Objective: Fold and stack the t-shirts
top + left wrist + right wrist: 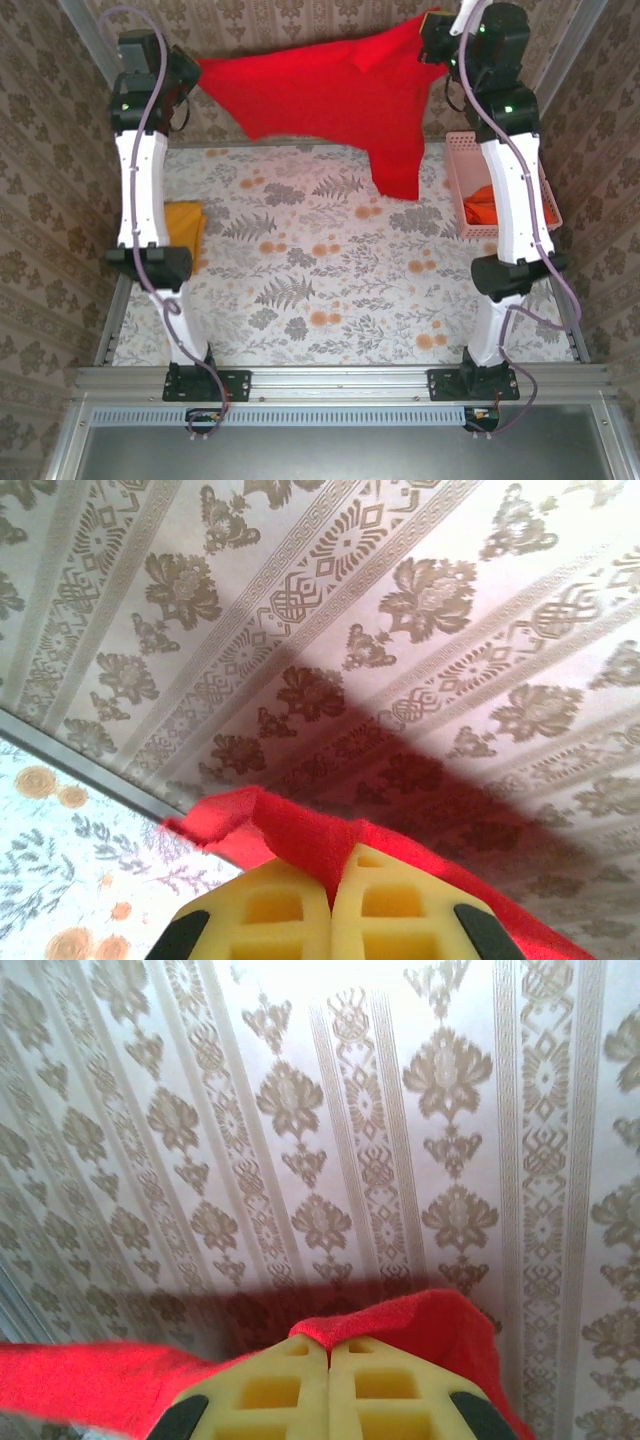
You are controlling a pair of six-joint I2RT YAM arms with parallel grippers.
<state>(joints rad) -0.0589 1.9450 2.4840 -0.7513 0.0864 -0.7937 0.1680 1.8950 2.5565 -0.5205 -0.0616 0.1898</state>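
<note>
The red t-shirt (320, 95) hangs in the air over the far edge of the desk (330, 300). The left fingers (290, 880) are pinched tight on one end and the right fingers (300, 1360) on the other, so its long axis runs straight across between them. A loose part droops on the right, near the pink basket (455, 160), so I'd say both ends need lowering together.

The left tool (195, 82) and the right tool (437, 47) hang above the far edge of the desk (320, 285), well apart. The stretched t-shirt (310, 90) spans between them, each tool clamped on one end; a flap droops below the right tool, toward the left one. Below the left tool lies the folded t-shirt (185, 222) on the desk. Below the right tool stands the basket (453, 165), the third t-shirt (480, 206) inside.
</note>
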